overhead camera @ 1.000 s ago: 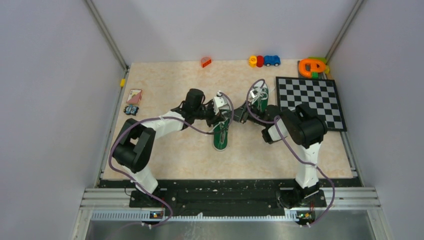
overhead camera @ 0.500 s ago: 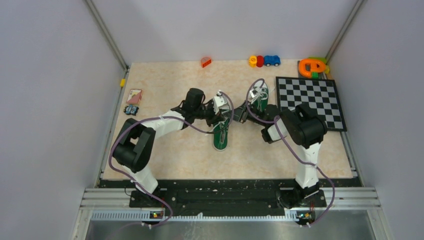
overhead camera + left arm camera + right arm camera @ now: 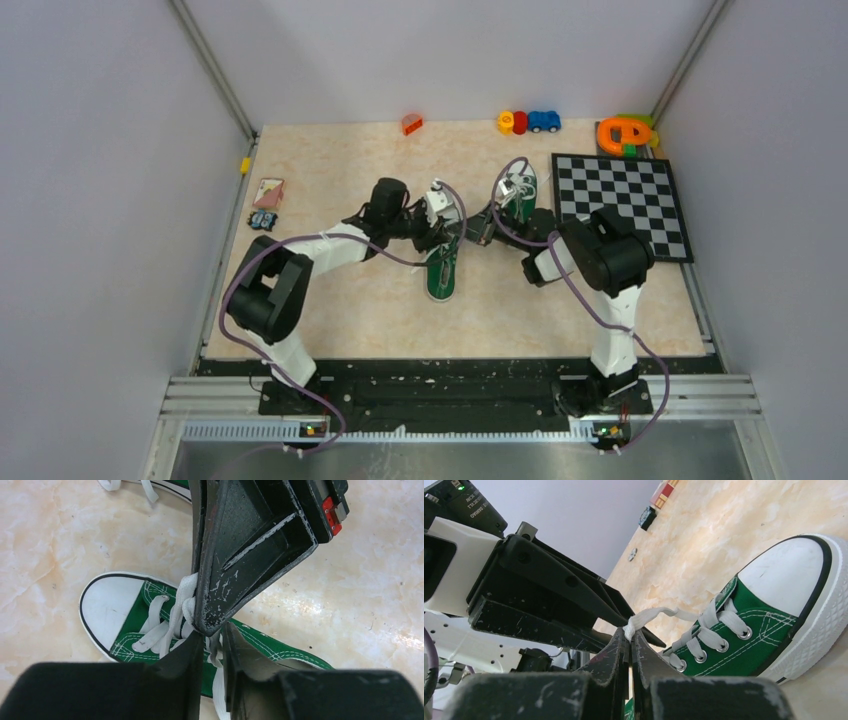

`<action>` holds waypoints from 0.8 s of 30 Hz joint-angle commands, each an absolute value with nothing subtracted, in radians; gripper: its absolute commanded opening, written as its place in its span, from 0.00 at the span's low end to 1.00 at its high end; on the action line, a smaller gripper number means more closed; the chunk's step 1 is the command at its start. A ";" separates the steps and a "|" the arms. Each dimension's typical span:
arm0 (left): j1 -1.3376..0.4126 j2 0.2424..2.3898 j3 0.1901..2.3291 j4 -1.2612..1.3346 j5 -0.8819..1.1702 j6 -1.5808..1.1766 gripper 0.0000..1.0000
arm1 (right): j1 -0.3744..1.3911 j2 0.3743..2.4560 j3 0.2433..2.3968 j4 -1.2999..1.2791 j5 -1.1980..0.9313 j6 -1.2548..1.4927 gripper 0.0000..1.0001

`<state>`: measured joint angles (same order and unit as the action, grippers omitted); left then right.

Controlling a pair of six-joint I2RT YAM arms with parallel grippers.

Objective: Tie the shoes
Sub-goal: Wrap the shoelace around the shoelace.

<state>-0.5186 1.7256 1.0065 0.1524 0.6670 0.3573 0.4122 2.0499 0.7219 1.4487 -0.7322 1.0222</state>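
Observation:
Two green shoes with white toe caps and white laces lie mid-table: one (image 3: 441, 275) between the arms, the other (image 3: 519, 190) behind the right arm. Both grippers meet over the nearer shoe's laces. My right gripper (image 3: 630, 632) is shut on a bunched white lace (image 3: 651, 615) lifted off the shoe (image 3: 769, 630). In the left wrist view its fingers (image 3: 225, 580) reach down to the lace knot (image 3: 186, 600). My left gripper (image 3: 212, 642) has its jaws slightly apart, lace strands showing in the narrow gap above the shoe (image 3: 125, 625).
A chessboard (image 3: 622, 200) lies at the right, beside the farther shoe. Small toys (image 3: 528, 122), an orange toy (image 3: 623, 132) and a red piece (image 3: 411, 124) line the back edge. Cards (image 3: 268, 190) and a small object (image 3: 263, 220) sit at the left.
My right gripper's jaws have closed on the lace. My left gripper's jaws, shut before, have parted a little. Neither arm has shifted much.

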 commanded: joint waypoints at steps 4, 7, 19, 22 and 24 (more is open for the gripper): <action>-0.506 1.578 0.900 0.281 0.644 0.342 0.36 | 0.434 2.006 0.736 1.457 -0.745 0.994 0.00; -0.500 1.509 0.855 0.277 0.630 0.341 0.71 | 0.434 2.002 0.734 1.461 -0.750 0.992 0.00; -0.402 1.297 0.717 0.404 0.013 -0.204 0.96 | 0.434 1.970 0.721 1.464 -0.769 0.978 0.00; -0.349 1.357 0.772 0.334 0.106 -0.260 0.85 | 0.434 1.975 0.722 1.471 -0.772 0.986 0.00; -0.343 1.399 0.800 0.332 0.284 -0.195 0.75 | 0.435 1.980 0.725 1.480 -0.777 0.997 0.00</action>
<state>-0.3664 1.3354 0.7383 0.3321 0.1673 -0.1116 0.4191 2.0228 0.7208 1.4128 -0.7582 0.9993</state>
